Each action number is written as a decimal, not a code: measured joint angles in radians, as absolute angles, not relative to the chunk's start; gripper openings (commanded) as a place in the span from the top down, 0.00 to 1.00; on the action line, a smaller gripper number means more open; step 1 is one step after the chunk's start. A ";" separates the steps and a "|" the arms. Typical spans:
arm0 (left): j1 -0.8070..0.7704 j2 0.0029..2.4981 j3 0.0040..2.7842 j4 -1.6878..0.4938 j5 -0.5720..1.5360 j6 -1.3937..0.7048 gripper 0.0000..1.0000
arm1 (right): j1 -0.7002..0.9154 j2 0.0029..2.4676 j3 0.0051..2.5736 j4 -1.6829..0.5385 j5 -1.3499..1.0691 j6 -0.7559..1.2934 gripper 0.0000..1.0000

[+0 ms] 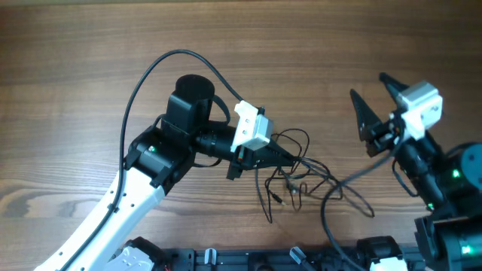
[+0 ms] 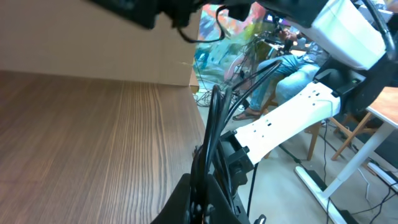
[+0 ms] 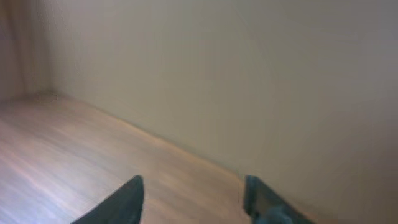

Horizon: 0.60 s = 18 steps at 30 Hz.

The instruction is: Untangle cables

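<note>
In the overhead view the left arm reaches in from the lower left corner over the wooden table point(image 1: 75, 75). Just right of centre, the left gripper point(image 1: 288, 157) has its jaws pressed together on the near edge of the cables point(image 1: 295, 179). These lie as a loose knot of thin dark loops a little below and right of the picture's centre, with strands trailing off toward the lower right. In the left wrist view the same cables point(image 2: 214, 124) rise as a tight bunch of black strands from the closed left gripper point(image 2: 202, 205) at the bottom edge. How many strands are pinched there is hard to tell; it looks like more than one. Further right in the overhead view, near the upper right, the right gripper point(image 1: 367, 83) stands well apart from the knot with its fingers spread and nothing between them. Its own camera agrees: the right gripper point(image 3: 193, 199) shows two dark fingertips at the bottom of the frame with only bare wood and a pale wall behind. The step in hand seems to be anchoring one side of the tangle. The next move probably calls for the right gripper to come down toward the trailing strands, take a single one clear of the pinched bunch, and draw it away gently.
</note>
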<state>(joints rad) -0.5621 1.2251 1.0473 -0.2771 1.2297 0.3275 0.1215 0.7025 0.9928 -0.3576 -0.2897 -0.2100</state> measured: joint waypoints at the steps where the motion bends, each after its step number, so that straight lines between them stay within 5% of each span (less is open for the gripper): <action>1: -0.562 1.225 1.047 -0.277 1.229 0.327 0.96 | 0.121 0.712 0.993 -0.364 -0.274 -0.213 0.29; 7: -0.562 1.225 1.047 -0.224 1.069 0.184 0.96 | 0.121 0.723 0.993 -0.469 -0.161 -0.134 0.00; 12: -0.510 1.226 1.046 -0.123 0.913 -0.053 0.96 | 0.121 0.724 0.993 -0.589 0.047 0.064 0.00; 18: -0.361 1.227 1.046 -0.031 0.817 -0.364 0.96 | 0.121 0.724 0.993 -0.581 -0.024 0.120 0.00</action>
<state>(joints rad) -0.3611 1.2266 1.0462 -0.0311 0.8169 -0.3641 0.1207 0.7238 0.9928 -0.5812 -0.0242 0.1196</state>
